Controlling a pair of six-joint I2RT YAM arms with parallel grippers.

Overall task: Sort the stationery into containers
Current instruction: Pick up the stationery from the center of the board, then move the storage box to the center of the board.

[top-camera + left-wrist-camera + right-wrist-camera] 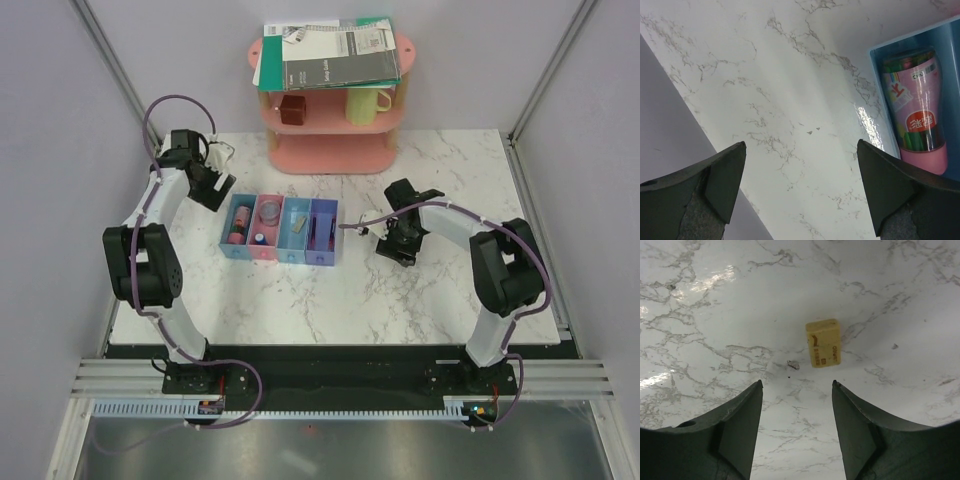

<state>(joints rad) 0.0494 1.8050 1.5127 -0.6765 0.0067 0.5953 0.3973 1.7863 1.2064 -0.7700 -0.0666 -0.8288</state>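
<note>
a tan block (823, 343) is lying flat on the tabletop (715, 305), well apart from the trays (282, 229), just ahead of the right claw (796, 383). that claw is hovering low with its 2 fingers spread wide and gripping nothing. the block is sitting beyond the tips, a little toward the right-hand finger in the wrist view.

the 4 joined trays are sitting mid-tabletop, to the left of the right claw. a pink cylinder (915, 115) is lying lengthwise in the blue tray (233, 252). a round disc (270, 211) and a blue-capped tube (259, 238) are resting in the pink tray (262, 256). the light blue tray (292, 259) is holding something small and beige. the violet tray (322, 263) is holding thin dark items, too small to tell apart.

the left claw (801, 145) is hanging over bare tabletop just beside the blue tray's outer wall, its fingers spread apart and empty.

at the far edge a pink rack (330, 150) is carrying notebooks (330, 55) on top, with a brown cube (292, 108) and a yellow mug (365, 103) on its shelf.
</note>
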